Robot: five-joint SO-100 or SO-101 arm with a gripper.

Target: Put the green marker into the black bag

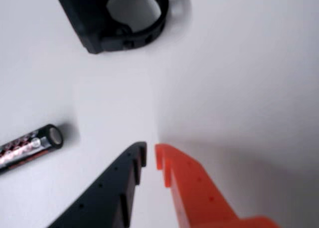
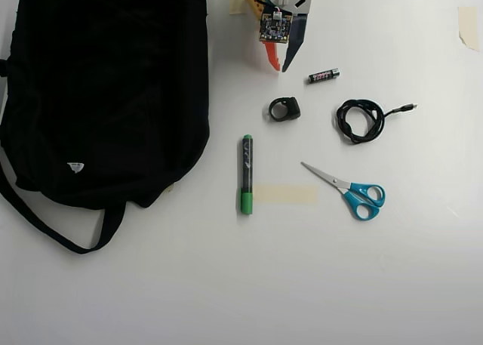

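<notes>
In the overhead view the green marker (image 2: pixel 246 174) lies on the white table, dark barrel with green at both ends, running near to far just right of the black bag (image 2: pixel 106 88). The bag fills the left side, with a strap (image 2: pixel 53 232) trailing toward the near edge. My gripper (image 2: pixel 280 67) hangs at the top centre, well beyond the marker and apart from it. In the wrist view the gripper (image 1: pixel 150 154) has its black finger (image 1: pixel 119 188) and orange finger (image 1: pixel 194 188) almost together over bare table, holding nothing. Marker and bag are outside the wrist view.
A black-and-red battery (image 2: pixel 323 75) (image 1: pixel 30 147) lies right of the gripper. A black ring-shaped clip (image 2: pixel 284 109) (image 1: pixel 119 18) sits between gripper and marker. A coiled black cable (image 2: pixel 361 120), blue-handled scissors (image 2: pixel 351 190) and a tape strip (image 2: pixel 283 195) lie to the right.
</notes>
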